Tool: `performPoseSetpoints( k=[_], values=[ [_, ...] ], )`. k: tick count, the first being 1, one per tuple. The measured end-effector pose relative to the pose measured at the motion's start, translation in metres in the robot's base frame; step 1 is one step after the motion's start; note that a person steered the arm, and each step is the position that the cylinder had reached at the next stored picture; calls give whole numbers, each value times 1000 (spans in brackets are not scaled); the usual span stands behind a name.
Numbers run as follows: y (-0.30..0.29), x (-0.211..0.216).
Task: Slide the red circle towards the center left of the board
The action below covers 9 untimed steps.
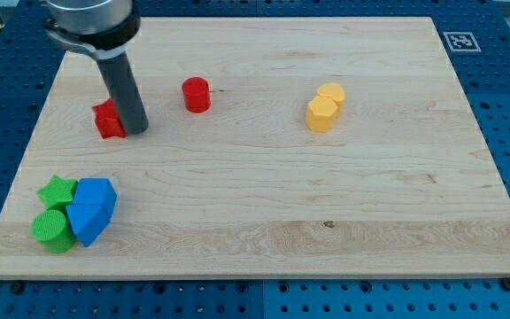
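The red circle (197, 95) stands on the wooden board (264, 177) at the upper left. My tip (136, 129) rests on the board to the left of and a little below the red circle, apart from it. A second red block (108, 120) sits right next to my tip on its left side, partly hidden by the rod; its shape is unclear.
A yellow block pair (325, 107) lies at the upper middle-right. At the lower left a green star (57, 191), a green circle (53, 229) and two blue blocks (91, 208) are clustered near the board's left edge.
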<state>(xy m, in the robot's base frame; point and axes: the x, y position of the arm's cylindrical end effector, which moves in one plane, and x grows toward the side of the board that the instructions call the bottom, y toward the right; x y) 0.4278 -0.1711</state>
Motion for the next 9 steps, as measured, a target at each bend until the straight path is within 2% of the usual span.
performPoseSetpoints(
  k=[2,3,4,6,8,9],
  values=[
    [-17,-28],
    [5,-18],
    [55,13],
    [144,8],
    [141,-60],
    [121,-66]
  ],
)
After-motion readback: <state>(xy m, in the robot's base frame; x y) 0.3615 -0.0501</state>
